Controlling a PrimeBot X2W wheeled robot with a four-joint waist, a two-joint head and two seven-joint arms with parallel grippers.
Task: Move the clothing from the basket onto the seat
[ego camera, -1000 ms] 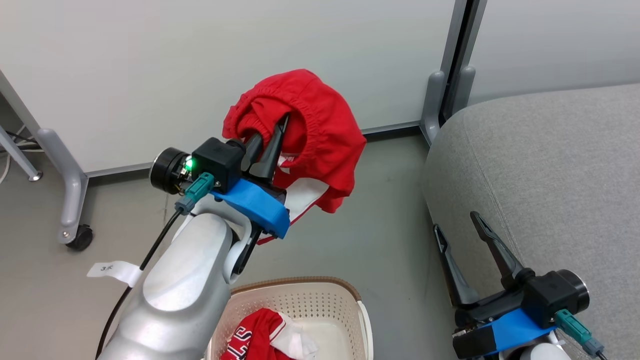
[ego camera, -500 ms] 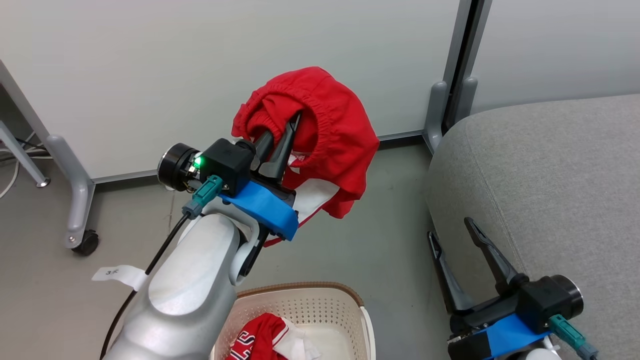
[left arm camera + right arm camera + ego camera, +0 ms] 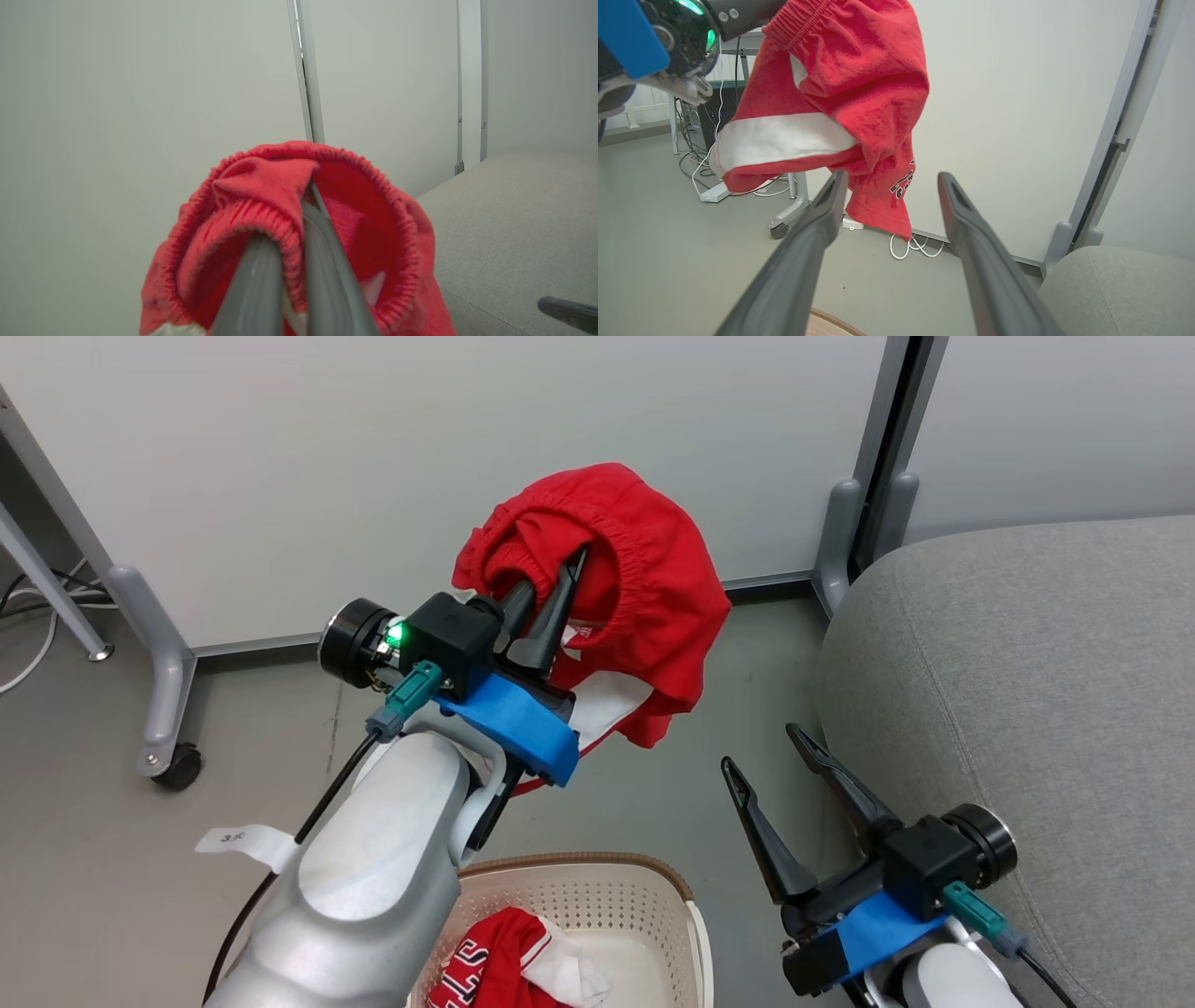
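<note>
Okay, my left end effector (image 3: 551, 581) is clenched on the waistband of the red shorts (image 3: 644, 569), upper centre of the frame, short of the seat (image 3: 1027, 663) at right. The pinch looks thin, so the cloth could slip to the floor (image 3: 691, 803). The hanging leg could snag my right end effector (image 3: 761, 749), spread and empty. The jersey (image 3: 495, 952) lies in the basket (image 3: 653, 896).
</note>
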